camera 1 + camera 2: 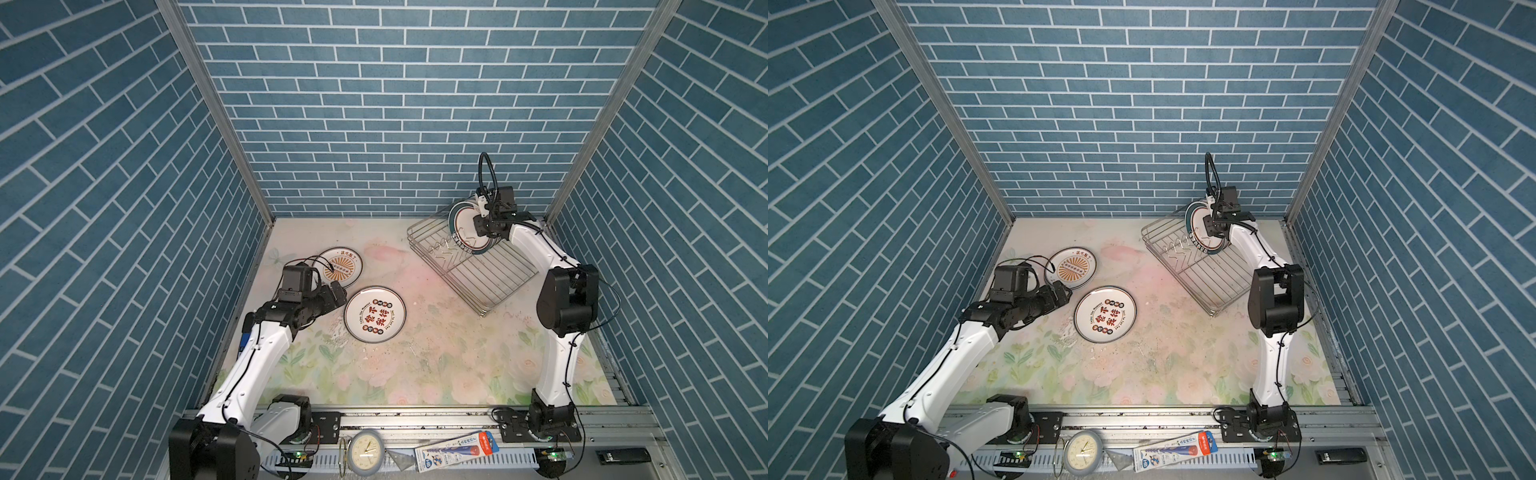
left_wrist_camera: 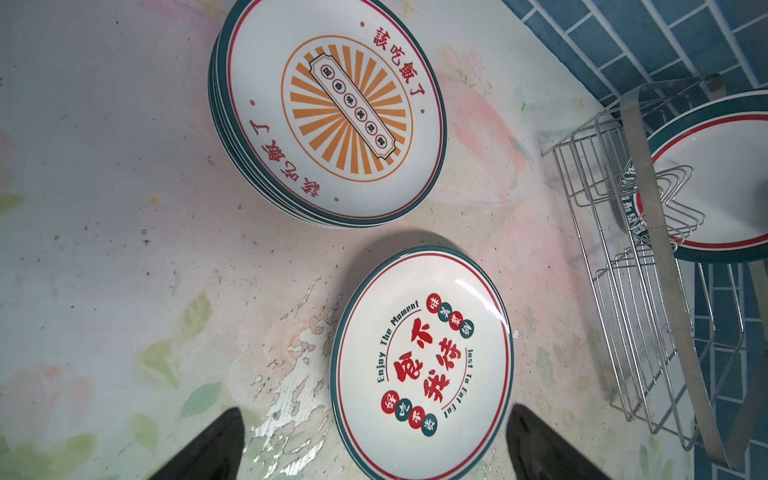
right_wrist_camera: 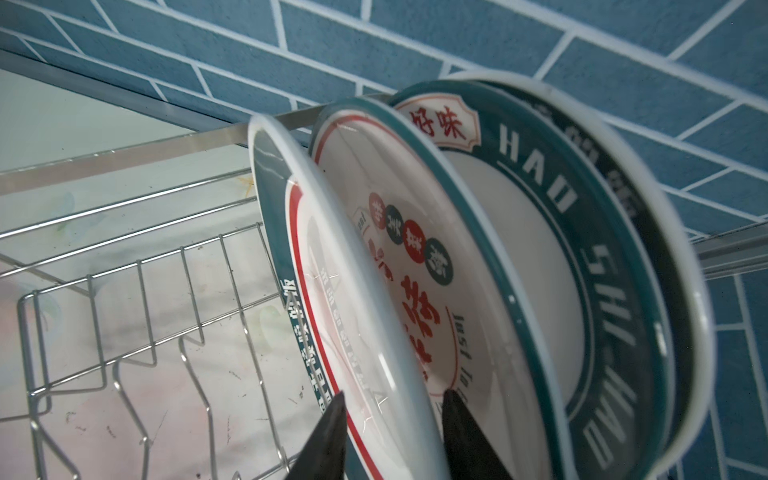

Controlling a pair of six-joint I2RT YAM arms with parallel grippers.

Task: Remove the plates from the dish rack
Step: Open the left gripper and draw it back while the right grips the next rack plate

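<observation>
The silver wire dish rack (image 1: pixel 490 274) (image 1: pixel 1221 276) stands at the back right and holds several plates upright near its far end. My right gripper (image 1: pixel 478 226) (image 3: pixel 392 399) reaches in from above. Its fingers press on either side of the front plate (image 3: pixel 332 257), a green-rimmed one, and are shut on its rim. Behind it stand a plate with red characters (image 3: pixel 415 291) and a wide green lettered plate (image 3: pixel 540 257). On the table's left lie a sunburst plate stack (image 1: pixel 340 266) (image 2: pixel 332 112) and a single red-character plate (image 1: pixel 375 314) (image 2: pixel 422 361). My left gripper (image 1: pixel 338 293) (image 2: pixel 376 409) hovers open beside that plate, holding nothing.
Blue brick walls close in the table on three sides, and the rack's far corner sits near the back right wall. On the front rail lie a small grey clock (image 1: pixel 365 453) and a pen package (image 1: pixel 457 449). The rack's empty prongs (image 3: pixel 191 353) face the table's middle.
</observation>
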